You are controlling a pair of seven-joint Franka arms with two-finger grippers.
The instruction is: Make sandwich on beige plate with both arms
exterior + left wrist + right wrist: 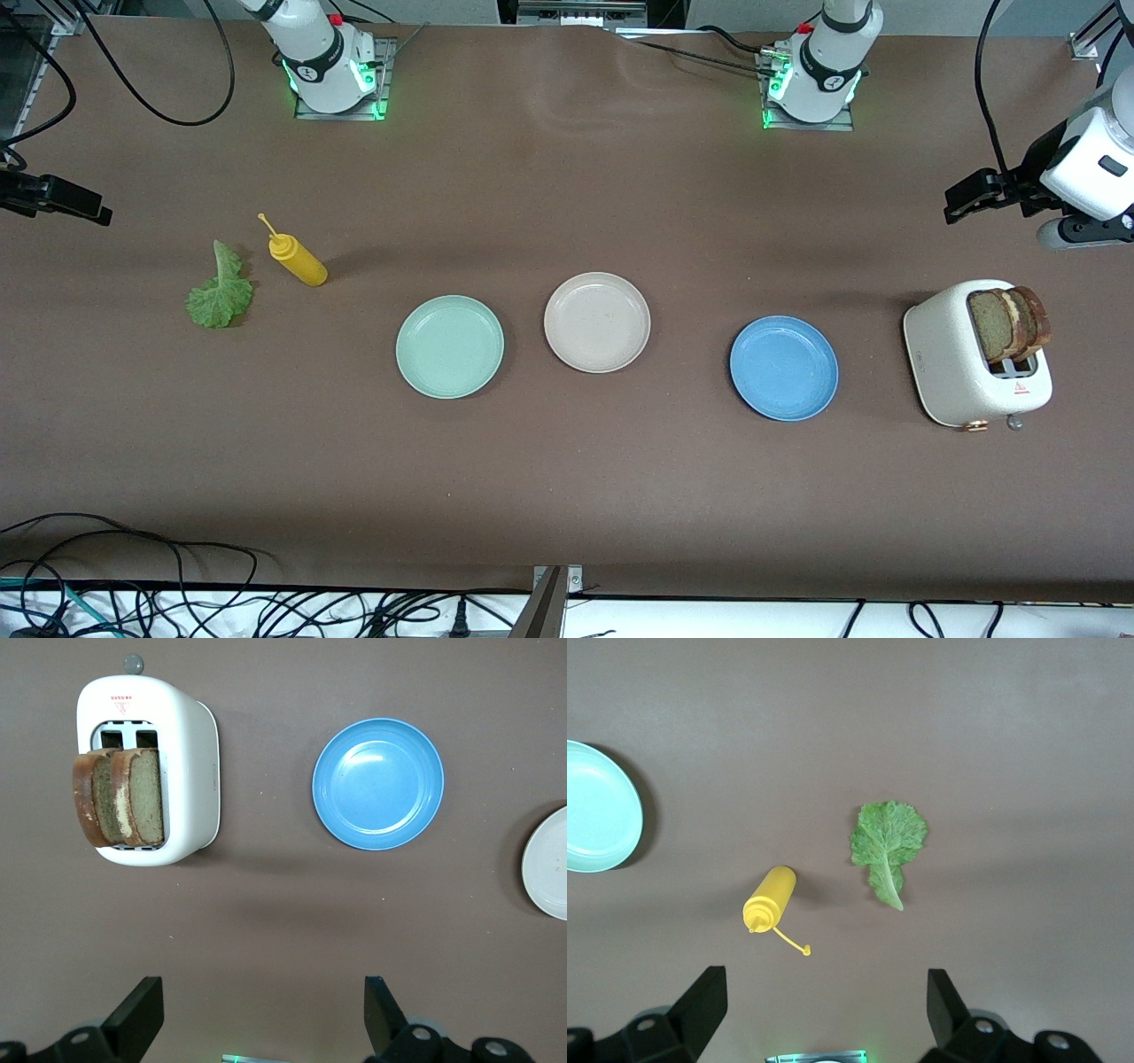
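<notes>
Three plates sit in a row on my brown table [567,496]: mint [450,346], beige plate [597,322] in the middle, bare, then blue [784,368]. Bread slices [1008,322] stand in the toaster [974,368] at my left arm's end. Lettuce [218,290] and mustard bottle [299,258] lie at my right arm's end. Left gripper [261,1014] hangs above the table near the toaster, fingers apart; right gripper [827,1014] above the table near the bottle, fingers apart. Cables [133,594] crowd the table's near edge.

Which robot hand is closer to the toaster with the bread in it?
The left one. The left gripper hangs open above the table by the toaster at the left arm's end. The right gripper hangs open at the right arm's end, near the lettuce leaf.
</notes>
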